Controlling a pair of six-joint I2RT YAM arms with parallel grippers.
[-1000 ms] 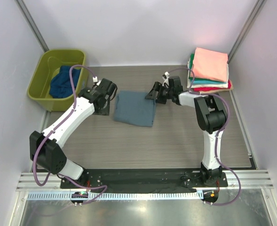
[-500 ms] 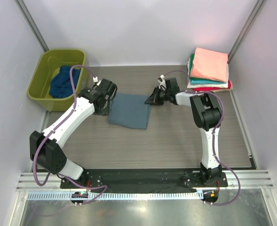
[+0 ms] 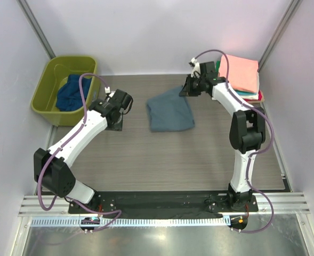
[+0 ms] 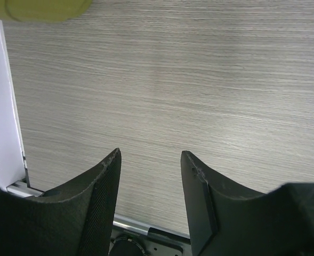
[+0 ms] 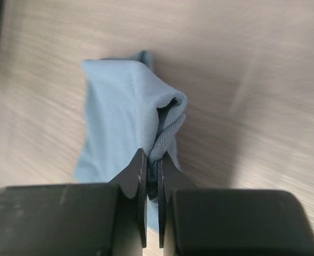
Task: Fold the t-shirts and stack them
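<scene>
Toward twelve o'clock on the table [image 3: 146, 160], just past its middle, the grey-blue t-shirt [image 3: 170, 111] lay folded into a rough square. My right gripper [image 3: 188, 89] had its jaws pressed together on the corner at that cloth's one o'clock. From my right wrist the pinch was plain: both fingers [image 5: 134, 178] were closed on a bunched fold of the knit, and the rest of the shirt trailed away toward eleven o'clock in that view. Whether I had caught every layer or only the upper ones I could not tell, since the fold hid its own inside.

My left gripper [image 3: 114, 121] hung at nine o'clock of the shirt, apart from it. Its jaws were parted over bare wood grain with nothing between them.

At two o'clock sat the stack [image 3: 238, 72], the salmon pink t-shirt [image 3: 239, 66] on top. At ten o'clock the olive-green tub [image 3: 43, 92] held the navy t-shirt [image 3: 71, 93] in a heap.

I judged the grey-blue cloth light, limp and a little stretchy. Held by one corner it would sag, and its folds could fall open. It would also drag on the table rather than slide as one piece. The safer hold, to my mind, was through all layers along a folded edge, or at two neighbouring corners, one for each gripper.
</scene>
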